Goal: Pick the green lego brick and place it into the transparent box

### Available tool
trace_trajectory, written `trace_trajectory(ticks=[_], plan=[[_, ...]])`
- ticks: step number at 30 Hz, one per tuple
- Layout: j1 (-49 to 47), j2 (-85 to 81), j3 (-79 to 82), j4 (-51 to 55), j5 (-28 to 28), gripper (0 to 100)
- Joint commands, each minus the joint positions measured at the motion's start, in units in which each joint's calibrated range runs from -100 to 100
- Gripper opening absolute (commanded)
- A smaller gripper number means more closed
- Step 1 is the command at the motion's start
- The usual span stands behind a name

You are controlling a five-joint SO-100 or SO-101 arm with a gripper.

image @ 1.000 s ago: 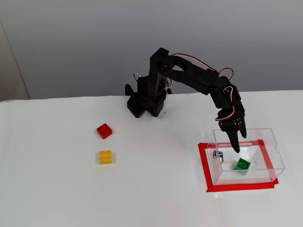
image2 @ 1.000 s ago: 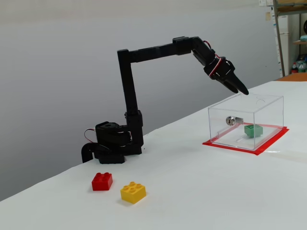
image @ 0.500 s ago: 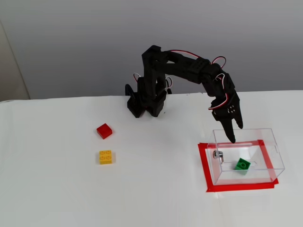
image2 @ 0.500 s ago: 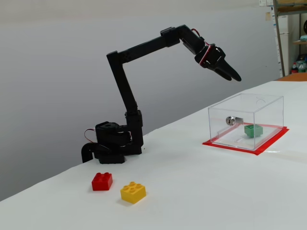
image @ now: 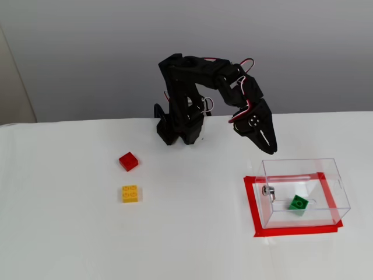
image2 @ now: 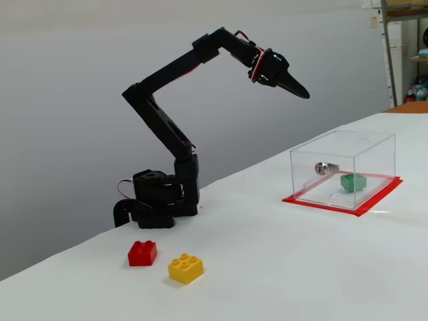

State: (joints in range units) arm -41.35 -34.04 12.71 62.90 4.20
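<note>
The green lego brick [image: 298,203] [image2: 353,181] lies on the floor of the transparent box [image: 335,175] [image2: 374,142], which stands inside a red tape rectangle and has a small metal knob on one wall. My black gripper [image: 270,149] [image2: 304,94] hangs in the air above and to the left of the box in both fixed views. Its fingers are together and hold nothing.
A red brick [image: 129,161] [image2: 142,253] and a yellow brick [image: 130,193] [image2: 186,268] lie on the white table, far left of the box. The arm's base [image: 178,128] [image2: 157,197] stands at the table's back edge. A red tape rectangle [image: 252,204] outlines the box.
The arm has folded back toward its base, lifting the gripper up and away from the box opening. The green brick has stayed in the box.
</note>
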Motion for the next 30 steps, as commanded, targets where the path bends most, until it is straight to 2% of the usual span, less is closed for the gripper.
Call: trace_trajectory(ticks=[1,14,24,30], plan=[[4.27,-6.31,2.66,0.11,0.03,2],[28.07,-29.73,23.28,-0.41,-0.23,2],[44.19,-39.49,35.39,-0.23,-0.29,2],[49.74,-43.39,42.62,-0.67,-0.29,2]])
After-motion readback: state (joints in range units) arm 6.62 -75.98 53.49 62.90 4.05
